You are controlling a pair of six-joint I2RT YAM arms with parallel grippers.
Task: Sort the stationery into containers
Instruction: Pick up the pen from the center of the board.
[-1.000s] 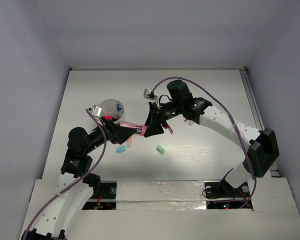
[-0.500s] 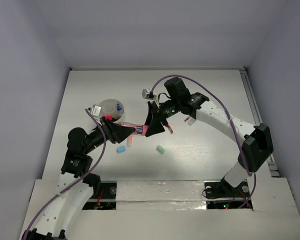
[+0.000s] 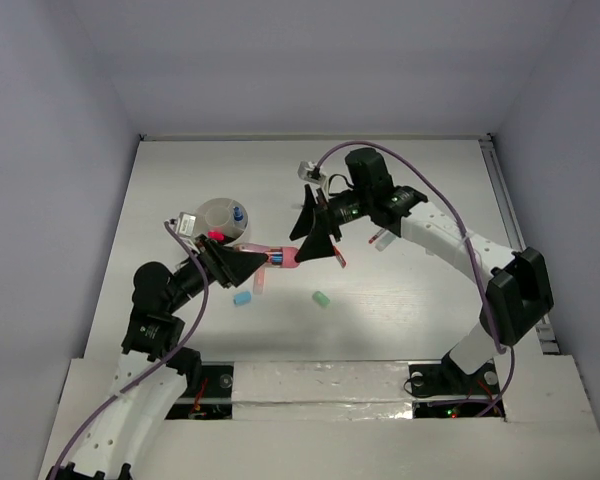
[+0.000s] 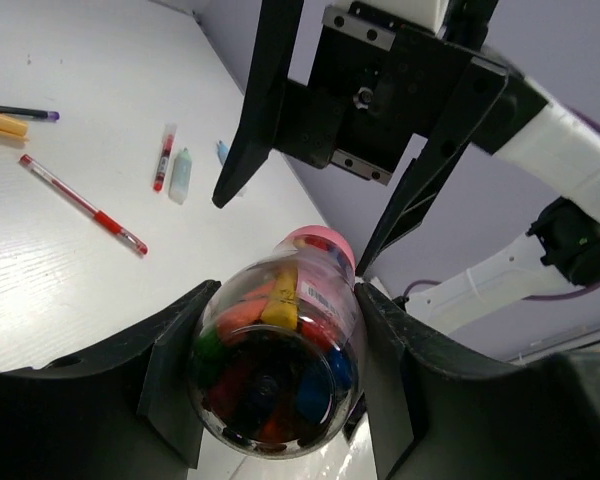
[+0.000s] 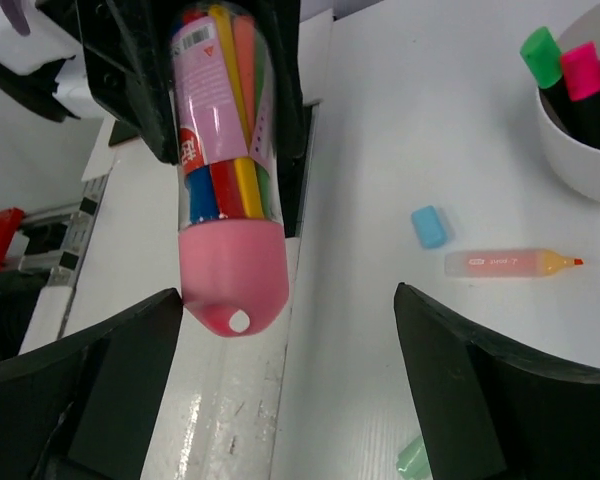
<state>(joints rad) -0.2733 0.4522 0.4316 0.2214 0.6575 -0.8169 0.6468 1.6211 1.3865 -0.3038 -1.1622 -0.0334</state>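
My left gripper point(image 3: 258, 262) point(image 4: 275, 385) is shut on a clear tube point(image 4: 275, 375) point(image 5: 225, 120) full of coloured markers, held level above the table. The tube's pink cap point(image 3: 289, 258) point(image 5: 230, 280) points at my right gripper point(image 3: 318, 238) point(image 5: 290, 300), which stands open around it. The cap lies close to one finger, with a wide gap to the other. The white cup point(image 3: 208, 210) point(image 5: 580, 160) holds green point(image 5: 542, 55), pink point(image 5: 583, 70) and blue-white point(image 3: 238, 213) markers. An orange marker point(image 5: 510, 263) point(image 3: 259, 283) lies on the table.
A light-blue eraser point(image 3: 242, 298) point(image 5: 429, 226) and a mint eraser point(image 3: 321, 298) point(image 5: 412, 460) lie near the front of the table. A red pen point(image 4: 80, 203), a short red pen point(image 4: 164, 158) and a black pen point(image 4: 20, 111) lie under the right arm.
My right gripper's jaws have spread apart off the pink cap, and that arm has drawn back slightly to the right. The left gripper keeps hold of the tube.
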